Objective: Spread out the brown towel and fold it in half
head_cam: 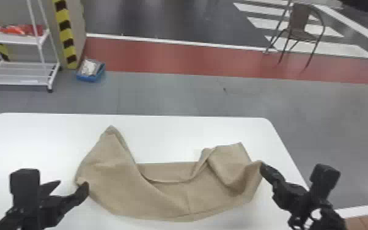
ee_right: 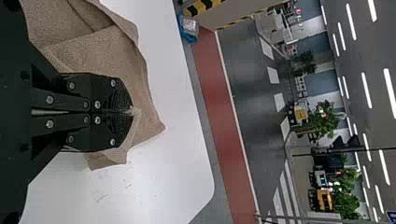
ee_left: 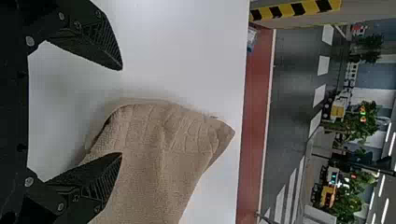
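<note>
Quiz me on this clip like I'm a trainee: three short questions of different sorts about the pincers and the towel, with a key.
1. Multiple choice. What is the right pincer shut on?
A) the chair
B) the brown towel
C) the blue box
2. True or false: the left pincer's fingers stand apart.
3. Short answer: what shows that the towel on the white table is not spread flat?

Key: 1. B; 2. true; 3. folds run across it and its right end is rumpled
</note>
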{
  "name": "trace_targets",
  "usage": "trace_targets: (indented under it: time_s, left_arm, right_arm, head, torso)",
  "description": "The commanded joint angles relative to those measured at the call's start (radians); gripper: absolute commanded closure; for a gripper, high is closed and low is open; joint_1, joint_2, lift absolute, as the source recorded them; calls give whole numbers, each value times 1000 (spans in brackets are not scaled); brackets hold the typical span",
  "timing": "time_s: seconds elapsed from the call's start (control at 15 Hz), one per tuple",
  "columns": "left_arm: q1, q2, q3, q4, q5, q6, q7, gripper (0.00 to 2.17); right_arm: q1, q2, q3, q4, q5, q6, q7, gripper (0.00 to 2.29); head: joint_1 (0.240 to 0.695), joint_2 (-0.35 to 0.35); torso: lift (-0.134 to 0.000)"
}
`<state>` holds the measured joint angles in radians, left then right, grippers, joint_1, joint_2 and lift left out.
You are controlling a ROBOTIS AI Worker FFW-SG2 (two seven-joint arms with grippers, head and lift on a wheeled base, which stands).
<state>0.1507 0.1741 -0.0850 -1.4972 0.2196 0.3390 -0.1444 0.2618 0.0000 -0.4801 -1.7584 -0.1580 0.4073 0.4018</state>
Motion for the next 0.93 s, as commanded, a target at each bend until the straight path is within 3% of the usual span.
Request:
trace_targets:
  time_s: [0.0,0.53,0.8,0.87]
  left_arm:
    - [-11,2,-13,29,-6,-15,0,272]
    - [-42,2,-47,66,-9,-5,-9,522]
    - [-11,7,-36,-2,-20,50,-12,1092]
    - [16,8,-29,-61,-16,71,-12,1092]
  right_arm:
    - [-1,1,1,-1,0,0,0,1771]
    - [8,1,1,-19,-3,3,0,1771]
    - [17,1,1,-36,-9,6,0,1771]
    - [19,1,1,-41,-11,6,0,1771]
  head:
    - [695,-227]
    - [695,-242]
    - [695,-247]
    - [695,-247]
  torso:
    - [0]
    - [0]
    - [0]
    - [0]
